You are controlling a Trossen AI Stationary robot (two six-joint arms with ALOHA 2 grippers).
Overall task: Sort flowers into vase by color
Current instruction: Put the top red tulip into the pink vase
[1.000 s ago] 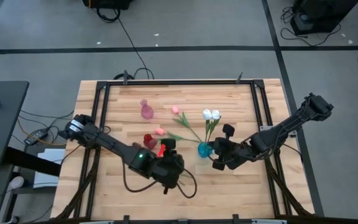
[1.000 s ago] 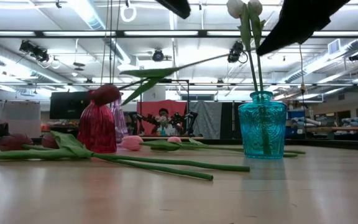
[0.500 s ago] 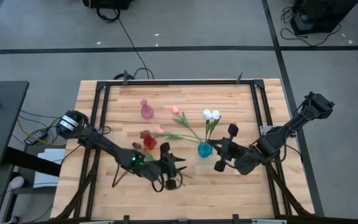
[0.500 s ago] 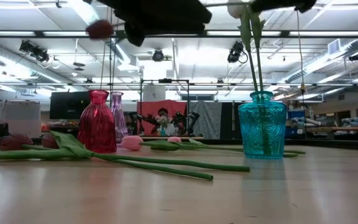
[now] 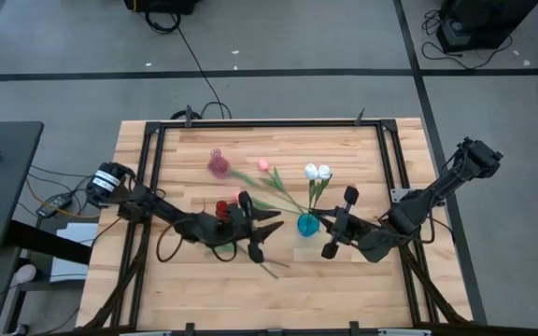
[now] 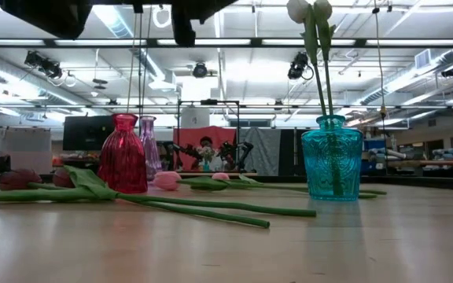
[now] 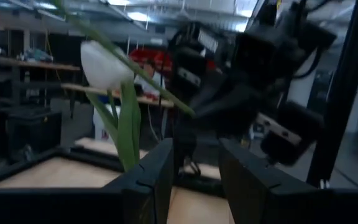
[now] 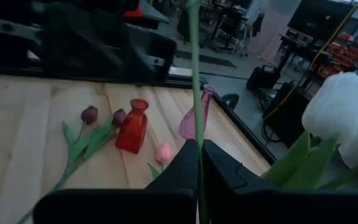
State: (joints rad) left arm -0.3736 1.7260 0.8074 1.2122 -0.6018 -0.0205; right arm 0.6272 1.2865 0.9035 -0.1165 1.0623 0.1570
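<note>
Green and thin, the stem of one flower runs across the table in the high view. A dark, blurry flower head at its far end sits right over the pink vase. The right gripper is up higher than the blue vase, which holds the white tulips. The left gripper is high up too, well above the red vase. The two grippers are close. Both are too high to bump the blue vase and tip it.

In the low view, the three vases stand up straight. Dark red tulips and pink tulips lie flat on the wood. The arms are only dark shapes at the top. The held flower does not show here.

In the left wrist view, the left jaws are spread apart with nothing between them. A white tulip and the other arm are close in front.

In the right wrist view, the right jaws are pressed tight on the green stem, which goes straight up. I cannot see its head here.

I think the long stem may wobble. The swinging head is too high to knock the pink vase over. The thin stem could also slip out. If the head is dark red, it belongs in the red vase, so it could end up in the wrong one.
</note>
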